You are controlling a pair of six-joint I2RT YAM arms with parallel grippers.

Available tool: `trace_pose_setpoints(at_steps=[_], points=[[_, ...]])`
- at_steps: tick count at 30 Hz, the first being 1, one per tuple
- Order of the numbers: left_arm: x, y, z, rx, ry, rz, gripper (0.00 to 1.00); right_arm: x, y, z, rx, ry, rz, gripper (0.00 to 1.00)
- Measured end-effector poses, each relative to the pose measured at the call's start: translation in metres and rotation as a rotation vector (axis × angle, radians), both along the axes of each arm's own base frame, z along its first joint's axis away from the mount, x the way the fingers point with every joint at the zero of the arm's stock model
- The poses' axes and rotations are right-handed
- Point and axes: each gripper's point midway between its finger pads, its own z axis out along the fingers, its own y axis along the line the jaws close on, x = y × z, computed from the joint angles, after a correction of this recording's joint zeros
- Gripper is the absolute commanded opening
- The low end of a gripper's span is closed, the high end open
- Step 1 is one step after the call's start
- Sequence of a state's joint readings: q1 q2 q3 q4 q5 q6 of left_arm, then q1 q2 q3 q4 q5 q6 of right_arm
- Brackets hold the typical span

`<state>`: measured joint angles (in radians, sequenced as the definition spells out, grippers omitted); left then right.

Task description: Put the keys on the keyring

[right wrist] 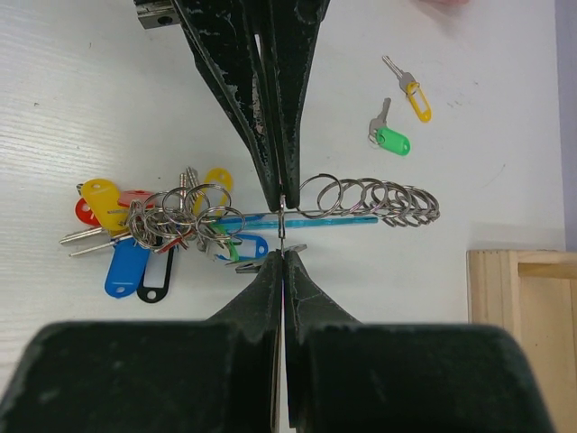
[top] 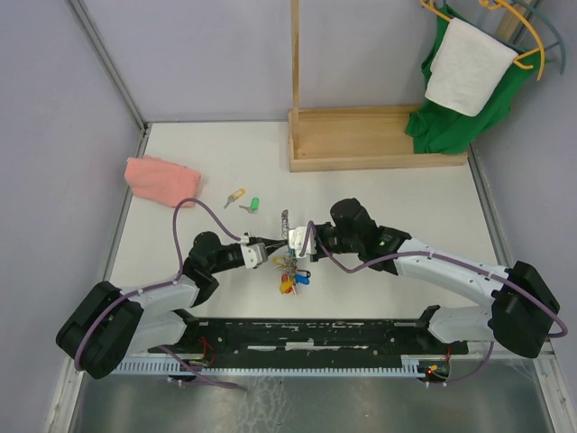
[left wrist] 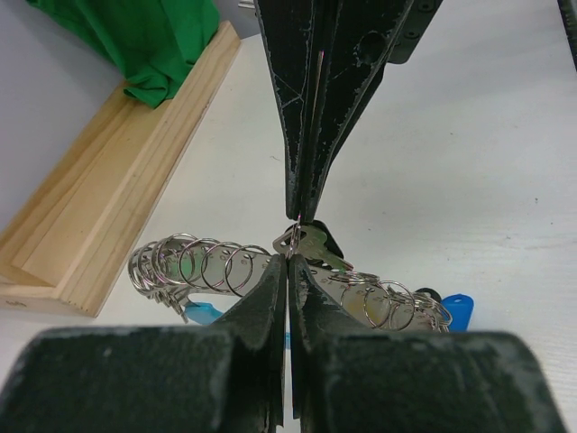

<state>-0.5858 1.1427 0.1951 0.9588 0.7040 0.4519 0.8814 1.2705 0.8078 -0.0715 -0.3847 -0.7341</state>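
Observation:
The keyring [top: 288, 268] lies at the table's middle, a silvery loop strung with small split rings and coloured tags. In the right wrist view it [right wrist: 347, 215] shows edge-on, with the tags bunched at the left. My left gripper [top: 270, 255] is shut on a small split ring, as its own view [left wrist: 288, 260] shows. My right gripper [top: 298, 240] meets it from the other side and is shut on the same small ring. Two loose keys lie farther back, one green-headed [top: 254, 205] [right wrist: 391, 141] and one yellow-headed [top: 236, 195] [right wrist: 417, 100].
A pink cloth [top: 160, 180] lies at the left. A wooden stand [top: 379, 144] is at the back, with a green garment and a white towel [top: 467, 65] hanging at the back right. The stand's base [left wrist: 117, 198] shows in the left wrist view.

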Motion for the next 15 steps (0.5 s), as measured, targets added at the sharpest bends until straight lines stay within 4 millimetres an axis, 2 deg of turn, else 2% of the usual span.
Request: trace_pose_setpoints(at_steps=[15], points=[[-0.0048,-0.0018,-0.0006,0.002,0.003,-0.029,0.03,-0.0067,0.0037,0.0023,0.034,0.009,0.031,0.01]])
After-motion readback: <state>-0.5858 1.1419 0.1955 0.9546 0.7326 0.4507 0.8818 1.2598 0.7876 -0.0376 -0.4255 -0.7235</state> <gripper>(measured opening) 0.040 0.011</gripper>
